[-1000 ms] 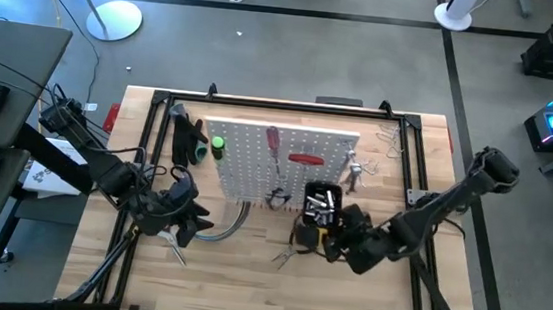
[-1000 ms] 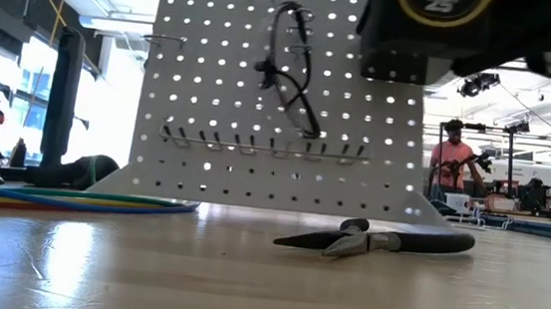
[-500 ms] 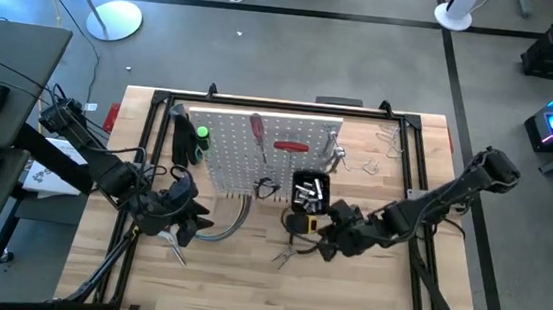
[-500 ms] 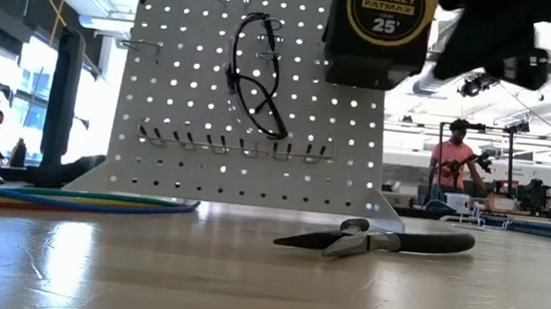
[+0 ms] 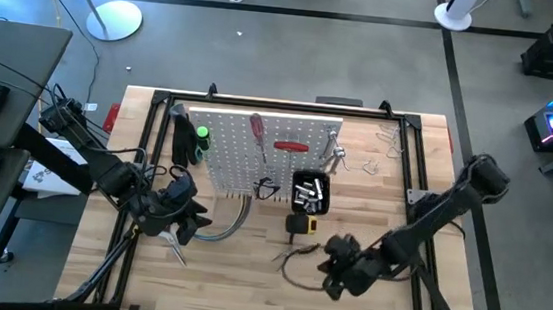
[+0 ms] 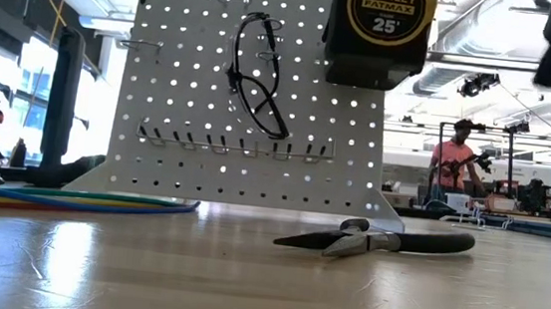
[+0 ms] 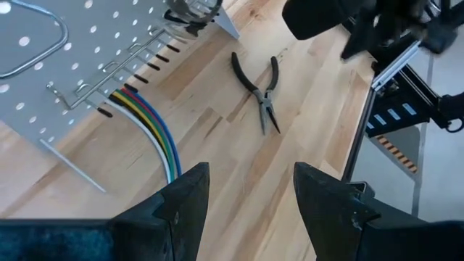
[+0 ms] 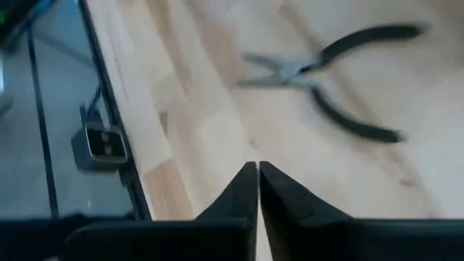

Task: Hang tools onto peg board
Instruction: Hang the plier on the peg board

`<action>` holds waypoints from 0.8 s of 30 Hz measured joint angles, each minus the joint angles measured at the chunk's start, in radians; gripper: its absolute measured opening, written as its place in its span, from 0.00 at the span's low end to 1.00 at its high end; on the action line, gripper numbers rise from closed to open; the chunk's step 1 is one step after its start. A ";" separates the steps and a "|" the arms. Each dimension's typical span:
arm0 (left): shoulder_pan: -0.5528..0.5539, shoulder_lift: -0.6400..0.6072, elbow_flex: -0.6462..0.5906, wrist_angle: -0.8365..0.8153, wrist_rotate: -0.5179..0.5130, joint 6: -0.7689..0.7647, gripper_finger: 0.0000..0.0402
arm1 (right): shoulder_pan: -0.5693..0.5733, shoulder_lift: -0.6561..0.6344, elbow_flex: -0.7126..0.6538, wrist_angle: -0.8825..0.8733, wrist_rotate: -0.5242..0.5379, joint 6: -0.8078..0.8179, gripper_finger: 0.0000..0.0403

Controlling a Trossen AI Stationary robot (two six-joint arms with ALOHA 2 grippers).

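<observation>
White perforated peg board (image 5: pixel 267 149), upright near the table's far edge: yellow Stanley tape measure (image 6: pixel 378 28) now hangs on it, black safety glasses (image 6: pixel 261 73) beside.

Black-handled needle-nose pliers (image 5: pixel 293 254) lie flat on pale wood table (image 5: pixel 235 282).

Right gripper (image 5: pixel 334 278), fingers pressed together, empty, has pulled back from the board to near the pliers.

Left gripper (image 5: pixel 178 222), fingers spread, apparently empty, unchanged beside the coloured cables (image 7: pixel 152 134).

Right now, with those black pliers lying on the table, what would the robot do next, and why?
Probably open the right tool and lower it over the pliers. Its fingers are shut and empty, the pliers lie loose on the wooden table just ahead of it, not yet hung on the peg board.
</observation>
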 joint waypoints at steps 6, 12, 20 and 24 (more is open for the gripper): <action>0.000 0.000 0.000 -0.003 0.014 -0.032 0.48 | -0.034 0.175 0.000 0.211 -0.170 -0.214 0.23; 0.000 0.000 0.000 -0.011 0.068 -0.063 0.48 | -0.102 0.246 0.000 0.195 -0.190 -0.419 0.55; 0.000 0.000 0.000 -0.017 0.084 -0.105 0.48 | -0.150 0.217 0.001 0.156 -0.172 -0.614 0.63; 0.000 0.000 0.000 -0.017 0.080 -0.105 0.48 | -0.184 0.224 0.000 0.088 -0.110 -0.612 0.63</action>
